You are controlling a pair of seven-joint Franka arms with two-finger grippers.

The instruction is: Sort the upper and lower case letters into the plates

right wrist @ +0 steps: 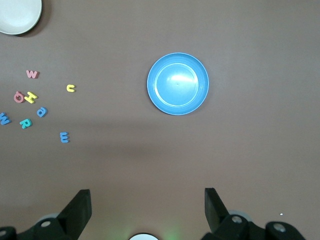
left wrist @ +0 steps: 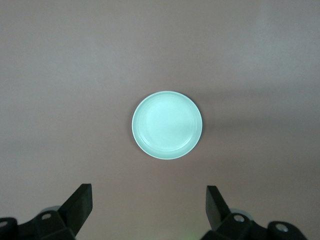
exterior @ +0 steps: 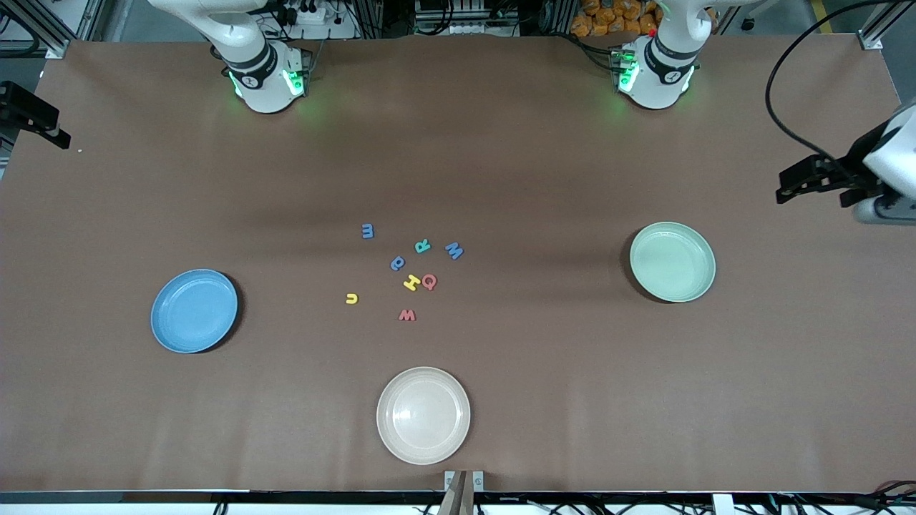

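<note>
Only the front view shows all three plates; the letters (exterior: 408,275) lie mid-bench, apparently eight. The left gripper (left wrist: 149,207), spread, hangs over the green plate (left wrist: 167,125); the right gripper (right wrist: 148,210), spread, over the blue plate (right wrist: 178,83).

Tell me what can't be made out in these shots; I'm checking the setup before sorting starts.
- Left gripper: open fingers cut by the left wrist view's edge; in the front view the arm is cut off at the frame's edge.
- Right gripper: likewise cropped in the right wrist view; barely inside the front view.
- Letters: absent from the left wrist view, which shows only the mint plate.
- Red w: too small to tell its case.
</note>
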